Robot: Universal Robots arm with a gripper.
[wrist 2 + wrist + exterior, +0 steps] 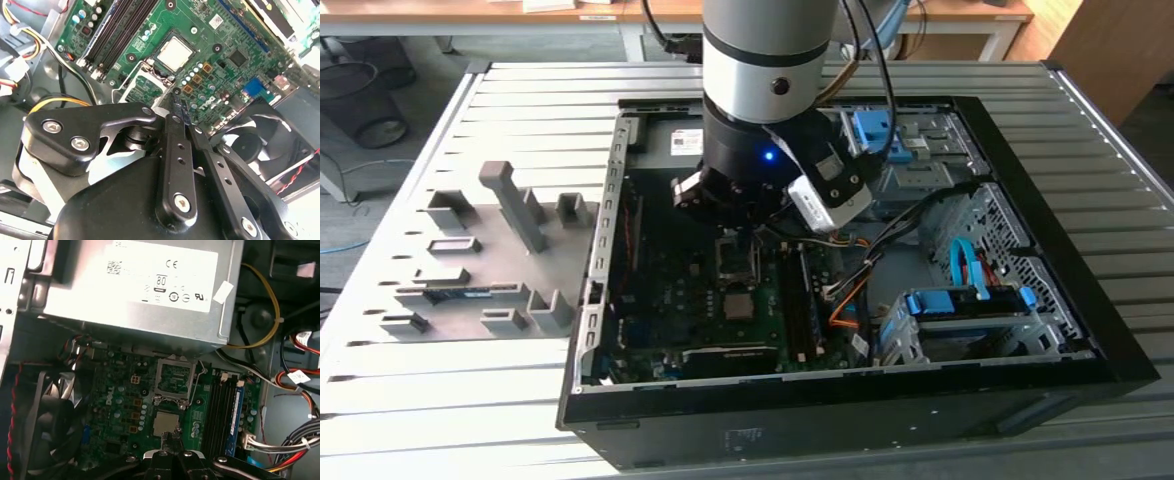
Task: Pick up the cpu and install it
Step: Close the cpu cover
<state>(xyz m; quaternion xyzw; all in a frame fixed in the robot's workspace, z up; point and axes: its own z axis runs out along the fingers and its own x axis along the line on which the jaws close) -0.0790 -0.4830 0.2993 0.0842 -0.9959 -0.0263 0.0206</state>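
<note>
Arm [765, 60] hangs straight down into the computer case [1067, 330]. I see the fingers [175, 130] clenched together, empty, tips well above the cpu [174, 52] lying flat on the green board [235, 35].

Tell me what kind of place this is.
Probably a robotics lab or test workshop. A robot arm works over an open computer case set on a slatted metal table. A grey fixture plate lies beside the case, and desks stand behind.
</note>
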